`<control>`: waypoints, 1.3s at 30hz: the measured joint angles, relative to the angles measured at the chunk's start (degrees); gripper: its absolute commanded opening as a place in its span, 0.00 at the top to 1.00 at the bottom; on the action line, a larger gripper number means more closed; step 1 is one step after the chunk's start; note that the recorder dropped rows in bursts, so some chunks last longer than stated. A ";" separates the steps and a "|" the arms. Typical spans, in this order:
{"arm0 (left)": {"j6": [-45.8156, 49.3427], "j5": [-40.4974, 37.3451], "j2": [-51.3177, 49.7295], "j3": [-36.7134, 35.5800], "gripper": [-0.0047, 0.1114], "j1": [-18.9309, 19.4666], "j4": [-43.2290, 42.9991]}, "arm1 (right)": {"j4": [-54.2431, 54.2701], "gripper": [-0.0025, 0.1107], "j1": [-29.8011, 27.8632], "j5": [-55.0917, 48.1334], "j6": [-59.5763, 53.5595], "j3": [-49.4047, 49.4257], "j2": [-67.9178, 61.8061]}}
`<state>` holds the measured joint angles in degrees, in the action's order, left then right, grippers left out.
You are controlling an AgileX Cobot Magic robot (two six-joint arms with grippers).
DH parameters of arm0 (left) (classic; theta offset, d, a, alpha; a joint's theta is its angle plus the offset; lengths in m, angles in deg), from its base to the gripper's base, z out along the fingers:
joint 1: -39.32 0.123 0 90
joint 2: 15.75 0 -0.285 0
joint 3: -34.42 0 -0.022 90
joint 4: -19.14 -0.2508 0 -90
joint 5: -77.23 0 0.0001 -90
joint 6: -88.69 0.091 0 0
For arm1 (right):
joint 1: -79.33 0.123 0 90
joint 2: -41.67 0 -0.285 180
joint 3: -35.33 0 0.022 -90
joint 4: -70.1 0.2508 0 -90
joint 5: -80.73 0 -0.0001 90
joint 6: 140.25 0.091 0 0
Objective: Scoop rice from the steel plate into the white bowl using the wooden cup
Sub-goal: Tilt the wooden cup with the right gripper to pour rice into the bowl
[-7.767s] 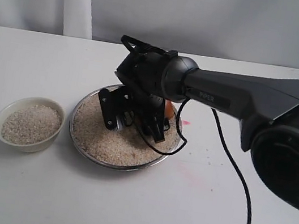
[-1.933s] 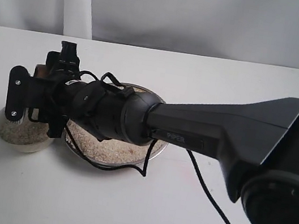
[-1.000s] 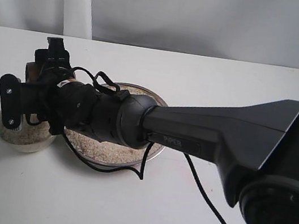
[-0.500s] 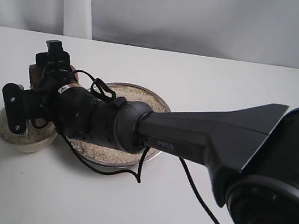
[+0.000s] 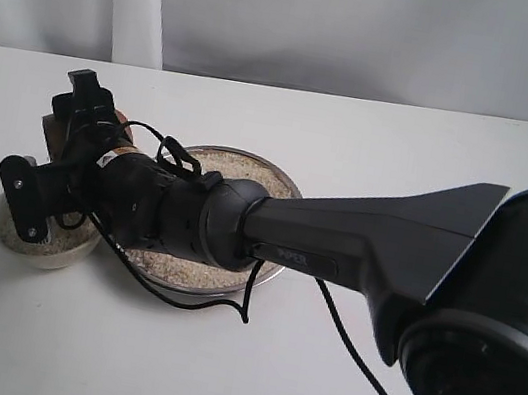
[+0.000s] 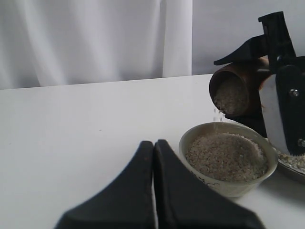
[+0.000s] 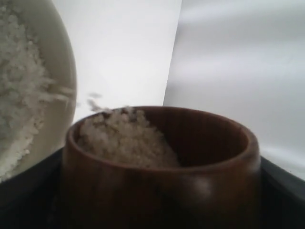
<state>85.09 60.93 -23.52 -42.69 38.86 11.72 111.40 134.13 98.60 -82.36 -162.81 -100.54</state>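
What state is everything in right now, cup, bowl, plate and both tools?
white bowl, upright, nearly full of rice
wooden cup, tipped over white bowl, spilling rice
steel plate, flat, rice-covered
right tool, shut on wooden cup
left tool, shut, empty

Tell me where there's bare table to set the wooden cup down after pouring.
Bare table spreads in the exterior view's foreground, before the white bowl and steel plate, and behind them up to the curtain. Crowded: the right arm and wooden cup hang over bowl and plate.
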 measured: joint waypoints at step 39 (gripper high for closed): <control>0.00 0.00 0.00 0.00 0.96 0.00 0.00 | -16.57 0.98 0.00 -0.10 0.00 0.00 0.00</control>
<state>85.09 60.93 -23.52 -42.69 38.86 11.72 94.83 134.13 98.49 -82.36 -162.81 -100.54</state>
